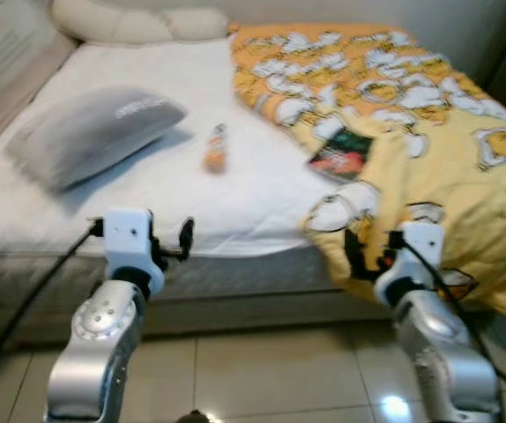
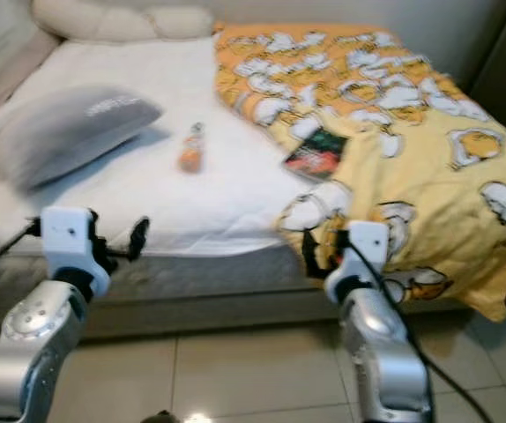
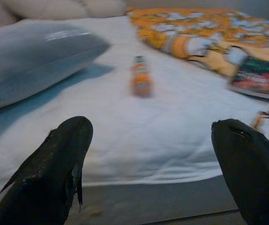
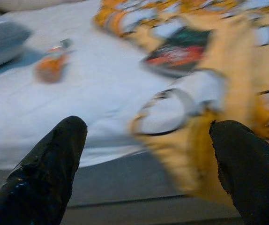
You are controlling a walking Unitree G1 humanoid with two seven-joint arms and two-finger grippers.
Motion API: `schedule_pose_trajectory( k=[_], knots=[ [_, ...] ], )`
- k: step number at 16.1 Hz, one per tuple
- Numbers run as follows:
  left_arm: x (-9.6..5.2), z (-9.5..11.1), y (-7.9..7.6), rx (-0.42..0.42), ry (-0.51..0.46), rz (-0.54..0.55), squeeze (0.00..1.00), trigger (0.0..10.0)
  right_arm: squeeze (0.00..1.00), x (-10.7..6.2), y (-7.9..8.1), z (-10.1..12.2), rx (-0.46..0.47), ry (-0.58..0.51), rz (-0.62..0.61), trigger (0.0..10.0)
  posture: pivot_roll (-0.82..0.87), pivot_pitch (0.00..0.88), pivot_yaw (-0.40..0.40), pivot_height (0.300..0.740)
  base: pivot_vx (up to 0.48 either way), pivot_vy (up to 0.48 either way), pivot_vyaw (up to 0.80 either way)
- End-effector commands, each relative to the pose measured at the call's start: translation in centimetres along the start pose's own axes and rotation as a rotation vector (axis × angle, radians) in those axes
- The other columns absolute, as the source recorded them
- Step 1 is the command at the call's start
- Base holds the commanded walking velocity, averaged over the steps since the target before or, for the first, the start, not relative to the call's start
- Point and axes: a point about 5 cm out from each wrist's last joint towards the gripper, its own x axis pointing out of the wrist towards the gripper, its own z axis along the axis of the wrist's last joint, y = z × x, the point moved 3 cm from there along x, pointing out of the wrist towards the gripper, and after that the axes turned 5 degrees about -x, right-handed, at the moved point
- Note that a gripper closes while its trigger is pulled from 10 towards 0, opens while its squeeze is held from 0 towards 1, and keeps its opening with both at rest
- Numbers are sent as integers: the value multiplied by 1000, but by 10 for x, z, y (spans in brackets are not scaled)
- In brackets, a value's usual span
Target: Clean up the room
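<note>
A small orange bottle point(image 1: 215, 150) lies on its side in the middle of the white bed sheet point(image 1: 235, 203). A dark book point(image 1: 340, 154) rests on the edge of a crumpled yellow cartoon-print blanket point(image 1: 429, 132) that hangs over the bed's front right corner. A grey pillow point(image 1: 94, 132) lies to the left. My left gripper point(image 1: 179, 241) is open at the bed's front edge, short of the bottle point(image 3: 140, 79). My right gripper point(image 1: 372, 251) is open in front of the hanging blanket point(image 4: 205, 140), with the book point(image 4: 179, 51) further back. Neither one holds anything.
A cream pillow point(image 1: 138, 22) lies along the head of the bed. The mattress side point(image 1: 235, 278) stands right before both grippers. A beige tiled floor point(image 1: 262, 370) lies below. Black cables point(image 1: 33, 300) trail from both wrists.
</note>
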Motion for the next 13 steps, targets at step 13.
schedule_pose_trajectory(
  k=[13],
  knots=[
    [1, 10, 2, 84, -55, -6, 733, 10000, 0, 9, 8, 11, -53, -34, 55, 10000, 101, 0, -7, 740, 209, 0, 369]
  ],
)
